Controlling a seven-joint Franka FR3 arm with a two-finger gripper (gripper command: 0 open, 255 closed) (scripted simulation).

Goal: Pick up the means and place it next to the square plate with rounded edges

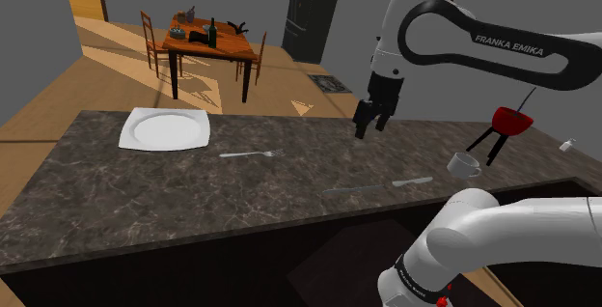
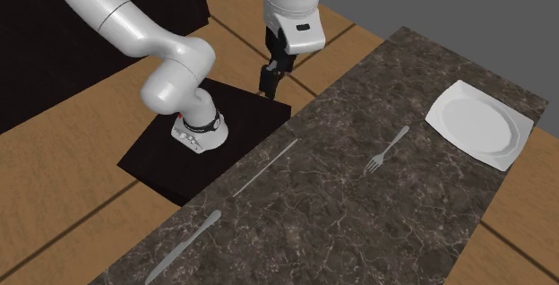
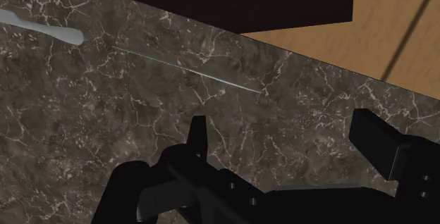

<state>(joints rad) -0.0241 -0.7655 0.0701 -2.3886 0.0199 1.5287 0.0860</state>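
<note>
A silver-grey metal fork [image 1: 248,153] [image 2: 387,150] lies flat on the dark, white-veined stone counter [image 1: 145,204] [image 2: 358,225] [image 3: 106,117]. Its long axis runs along the counter's length. The handle end points toward the white square plate with rounded corners [image 1: 164,128] [image 2: 475,124], and the tines point away from it, toward the shoulder view's right. Fork and plate are near each other but apart. Beyond the tines, roughly in line with the fork, lies a very thin grey blade-like sliver [image 1: 355,189] [image 2: 265,168] [image 3: 190,67]. Further on is a pale grey knife [image 1: 413,181] [image 2: 184,246] [image 3: 42,25], and a small white cup [image 1: 463,165] stands near it. The all-black two-finger gripper [image 1: 371,122] [image 2: 269,82] [image 3: 285,141] hangs above the counter, well apart from the fork. Its fingers are spread wide with nothing between them.
</note>
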